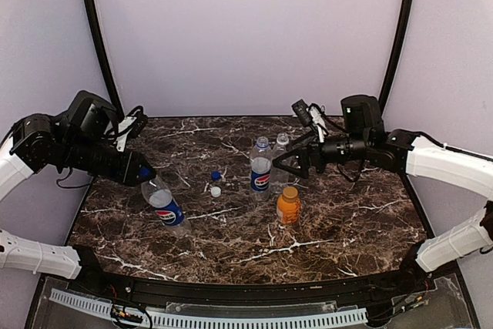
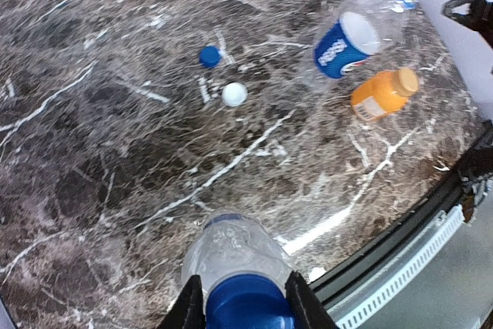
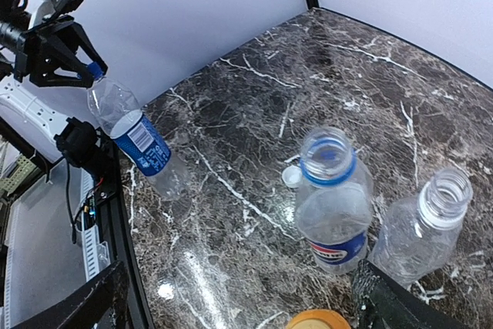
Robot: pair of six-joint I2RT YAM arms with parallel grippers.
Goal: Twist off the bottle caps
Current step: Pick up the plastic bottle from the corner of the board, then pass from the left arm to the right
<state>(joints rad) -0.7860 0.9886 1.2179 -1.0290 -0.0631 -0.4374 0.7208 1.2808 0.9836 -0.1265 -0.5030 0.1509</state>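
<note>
- We see the left tool (image 2: 245,303) clamped on the blue cap (image 2: 246,307) of the tilted blue-label bottle (image 2: 231,248); the cap sits right between the two fingers (image 2: 189,307).
- From the top view, that bottle runs toward 5 o'clock from the left tool, neck end raised, base end low at the tabletop (image 1: 347,221).
- Right tool (image 1: 276,167): jaws wide apart, gripping nothing. It sits just beside the clear bottle (image 1: 280,158), on that bottle's 3 o'clock side.
- Upright Pepsi bottle (image 1: 261,171) stands at 9 o'clock of the clear bottle, close to it. Orange bottle (image 1: 288,206) stands at 5 o'clock of the Pepsi one.
- Loose blue cap (image 1: 216,176) and white cap (image 1: 216,191) lie on the tabletop side by side, between the tilted bottle and the upright Pepsi bottle.
- The right wrist view and the top view show the open mouths: Pepsi bottle and clear bottle both uncapped, with a blue ring on the Pepsi neck.
- Left wrist view shows the orange cap (image 2: 406,81) on the orange bottle; the top view shows this too.
- We cannot see the loose blue cap in the right wrist view; only the white one shows there.
- Left arm: folded, forearm reaching in from 9 o'clock, wrist pitched down.
- Right arm: reaches in from 3 o'clock, forearm near level, wrist pointing toward 9 o'clock.
</note>
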